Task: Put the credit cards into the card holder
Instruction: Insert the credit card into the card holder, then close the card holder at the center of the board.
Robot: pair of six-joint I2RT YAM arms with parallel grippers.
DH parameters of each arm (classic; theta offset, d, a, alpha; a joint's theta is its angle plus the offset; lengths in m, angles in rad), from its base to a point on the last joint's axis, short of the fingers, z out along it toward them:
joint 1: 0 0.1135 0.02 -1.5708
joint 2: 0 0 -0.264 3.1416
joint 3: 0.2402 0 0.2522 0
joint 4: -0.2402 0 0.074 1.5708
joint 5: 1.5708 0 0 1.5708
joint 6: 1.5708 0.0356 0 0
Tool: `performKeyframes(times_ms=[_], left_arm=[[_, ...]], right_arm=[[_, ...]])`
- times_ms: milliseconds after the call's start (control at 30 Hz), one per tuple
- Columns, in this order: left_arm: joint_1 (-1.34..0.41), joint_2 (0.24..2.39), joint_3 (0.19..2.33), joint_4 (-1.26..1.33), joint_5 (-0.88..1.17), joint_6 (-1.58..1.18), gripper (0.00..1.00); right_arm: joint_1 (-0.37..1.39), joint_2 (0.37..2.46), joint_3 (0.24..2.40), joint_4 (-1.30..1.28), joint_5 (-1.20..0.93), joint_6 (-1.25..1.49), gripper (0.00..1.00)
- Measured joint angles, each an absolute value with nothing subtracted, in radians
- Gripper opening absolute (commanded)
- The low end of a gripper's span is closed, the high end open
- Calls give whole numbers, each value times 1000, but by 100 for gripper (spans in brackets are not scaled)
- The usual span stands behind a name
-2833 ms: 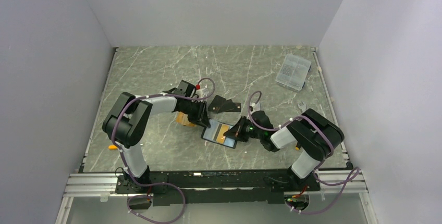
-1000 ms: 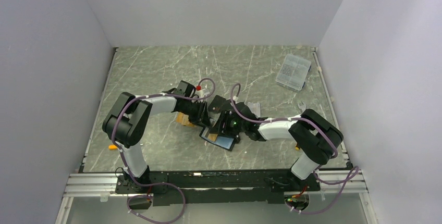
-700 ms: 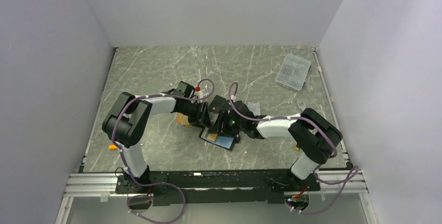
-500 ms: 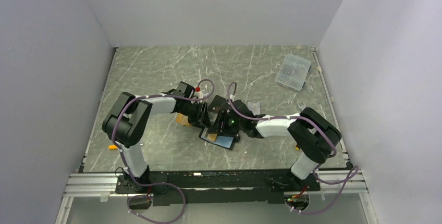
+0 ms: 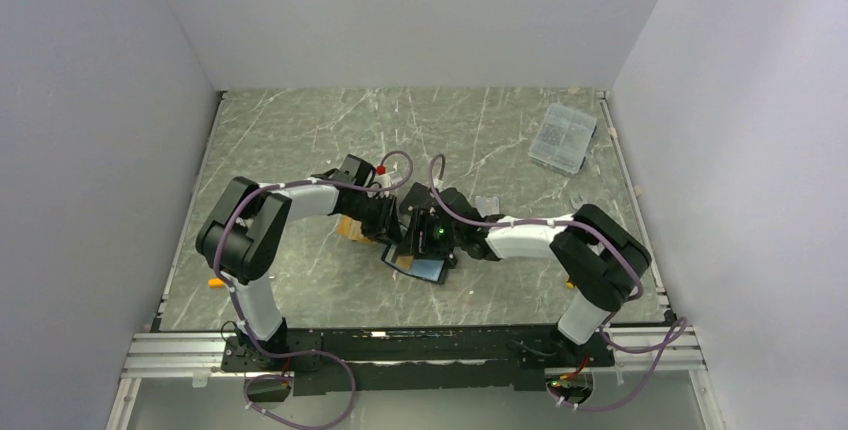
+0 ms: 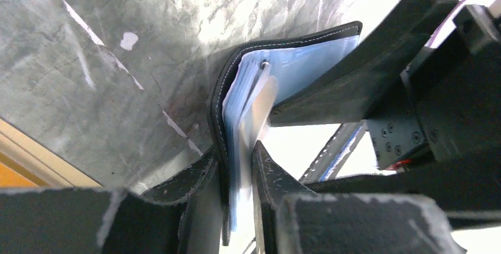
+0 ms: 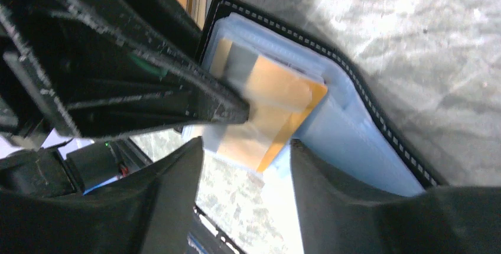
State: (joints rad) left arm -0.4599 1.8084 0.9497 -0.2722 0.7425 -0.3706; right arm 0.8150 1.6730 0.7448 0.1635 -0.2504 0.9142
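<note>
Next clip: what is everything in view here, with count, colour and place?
table: 1, grey marbled, under everything.
card holder: 1, black, light blue lining, open at table centre.
orange-gold card: 1, partly inside the card holder.
black card: at least 1, just beyond the grippers, mostly hidden.
clear plastic box: 1, far right corner.
orange-tan object: 1, under the left arm, unidentifiable.
left gripper: 1, black, closed on the card holder's edge.
right gripper: 1, black, open, fingers either side of the orange-gold card.
</note>
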Motion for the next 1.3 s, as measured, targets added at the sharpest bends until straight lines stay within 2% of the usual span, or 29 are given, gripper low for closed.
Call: performKeyframes(times_ms=[67,300,467,600,800,867,1033,1167,1300], left_arm=[[-466,1807,964,-291,727,-356,22],[-473,1776,988,-369,677,-309,22],[-474,1730,1017,-455,612,-273,23],[-501,1709,1080,-526,502,-256,26],[-591,1705,1139,-586,329,-248,38],[-620,1710,1162,-618,282,-247,43],[-679,1763,1241,-666,197,-231,44],[-702,1806,1285,-693,170,-230,43],[-716,1816,1305,-729,147,-229,43]], right_arm=[[815,1647,735,146,-241,907,71],[781,1439,696,-17,-176,870,76],[744,1294,681,-142,-97,853,74],[740,1296,671,-216,-29,855,73],[760,1311,617,-231,1,881,71],[765,1317,609,-226,2,891,69],[770,1323,582,-188,19,907,63],[768,1327,559,-156,33,912,48],[759,1345,550,-117,36,916,38]])
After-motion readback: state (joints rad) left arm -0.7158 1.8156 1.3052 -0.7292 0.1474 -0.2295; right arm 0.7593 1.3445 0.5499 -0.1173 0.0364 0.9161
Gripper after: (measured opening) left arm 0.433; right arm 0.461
